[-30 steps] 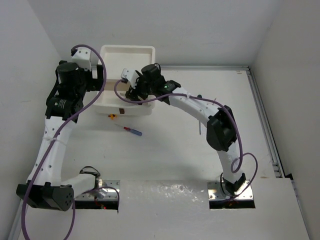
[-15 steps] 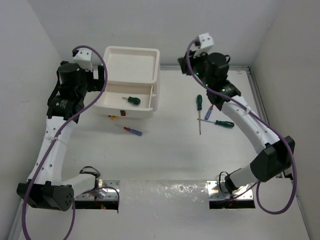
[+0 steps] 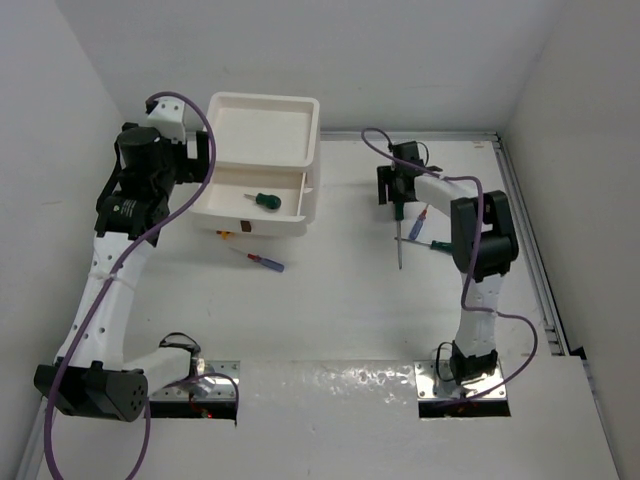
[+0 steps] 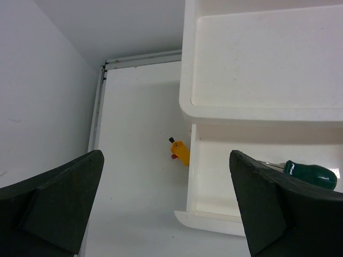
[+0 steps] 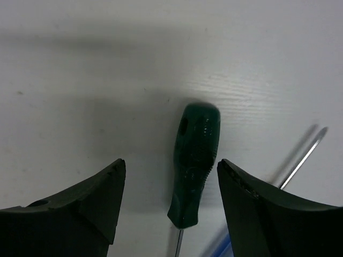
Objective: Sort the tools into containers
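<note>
Green screwdriver (image 5: 194,163) flat on surface (image 3: 330,300), handle between spread fingers of right pincer (image 5: 171,163), untouched; right arm folded, wrist pointing down. Left pincer (image 4: 166,201) wide apart, hovering beside white drawer unit (image 3: 262,130), arm raised

Overhead view: bright, flat, diffuse light. The white walls and counter (image 3: 330,310) are close to blown out, and shadows under the arms are faint and soft-edged. Glare patches on the crinkled shiny strip (image 3: 330,385) at the near edge. Left wrist: white box (image 4: 257,59) sharp and evenly lit, drawer interior slightly shaded; fingers (image 4: 53,203) of the left end effector (image 4: 163,160) underexposed, near-black, soft at the edges. Right wrist: green screwdriver (image 5: 194,160) in focus with small specular highlights, soft shadow to its left, grey shadow band across the top; right end effector (image 5: 170,163) fingers (image 5: 80,206) dark, no detail; metal shaft (image 5: 300,160) at the right slightly blurred.
</note>
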Motion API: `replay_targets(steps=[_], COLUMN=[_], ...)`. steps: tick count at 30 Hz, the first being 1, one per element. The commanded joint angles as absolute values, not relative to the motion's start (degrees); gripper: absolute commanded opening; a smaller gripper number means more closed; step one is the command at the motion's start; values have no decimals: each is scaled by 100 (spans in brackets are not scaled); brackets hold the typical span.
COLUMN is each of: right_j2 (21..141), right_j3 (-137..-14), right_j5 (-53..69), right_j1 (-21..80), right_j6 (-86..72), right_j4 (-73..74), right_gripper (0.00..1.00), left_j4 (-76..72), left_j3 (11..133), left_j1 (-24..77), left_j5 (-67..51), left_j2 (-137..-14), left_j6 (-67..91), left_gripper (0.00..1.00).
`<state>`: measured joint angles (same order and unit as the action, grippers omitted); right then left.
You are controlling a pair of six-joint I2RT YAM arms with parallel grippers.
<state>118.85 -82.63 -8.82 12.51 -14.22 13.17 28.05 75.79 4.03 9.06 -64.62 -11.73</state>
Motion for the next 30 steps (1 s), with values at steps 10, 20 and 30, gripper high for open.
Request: replay_targets(steps=[10, 20, 30], right_j2=[12191, 10417, 8402], right_j3=[-8377, -7182, -7662], right_j5=[-511, 1686, 1907], right_j1=[1318, 1459, 2635], right_j6=[-1441, -793, -44], right_j4=[1408, -201, -633], right_gripper=[9, 0, 0], left_j4=[2558, 2654, 2505], left_j3=[7506, 7532, 7646], left_j1=[325, 334, 334], left_j5=[897, 588, 939], left_j2=[-6416, -6363, -6521], left_j6=[-1204, -1336, -1161], left_gripper=[100, 100, 100])
